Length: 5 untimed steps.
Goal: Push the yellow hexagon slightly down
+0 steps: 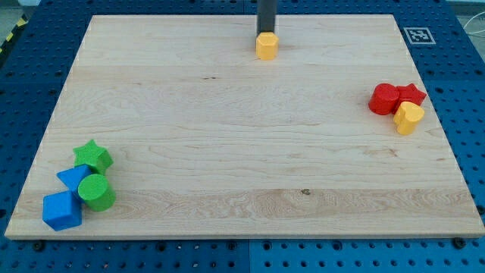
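My tip [267,32] touches yellow hexagon [266,46] from above, near tabletop [227,152] top edge; push barely begun; no fingers.

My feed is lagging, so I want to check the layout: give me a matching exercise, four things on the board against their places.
Things:
1. yellow hexagon
2. yellow heart
3. green star
4. blue cube

Places:
A. bottom left corner, lowest of its cluster
B. top centre, right below my tip
C. right edge, below the red blocks
D. left side, top of its cluster

Pairs: 1-B, 2-C, 3-D, 4-A
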Available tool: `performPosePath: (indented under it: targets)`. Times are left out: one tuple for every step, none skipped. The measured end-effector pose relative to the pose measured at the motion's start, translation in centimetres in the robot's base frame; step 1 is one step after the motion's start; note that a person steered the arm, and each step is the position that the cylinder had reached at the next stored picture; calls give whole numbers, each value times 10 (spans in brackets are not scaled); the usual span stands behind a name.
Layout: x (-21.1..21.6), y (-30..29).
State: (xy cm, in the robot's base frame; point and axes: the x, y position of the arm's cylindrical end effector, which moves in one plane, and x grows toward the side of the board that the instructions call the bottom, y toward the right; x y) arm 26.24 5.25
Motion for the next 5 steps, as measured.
performPosePath:
  targets:
    - [28, 21]
    - [43, 29]
    - [10, 18]
    - [11, -11]
    - [46, -14]
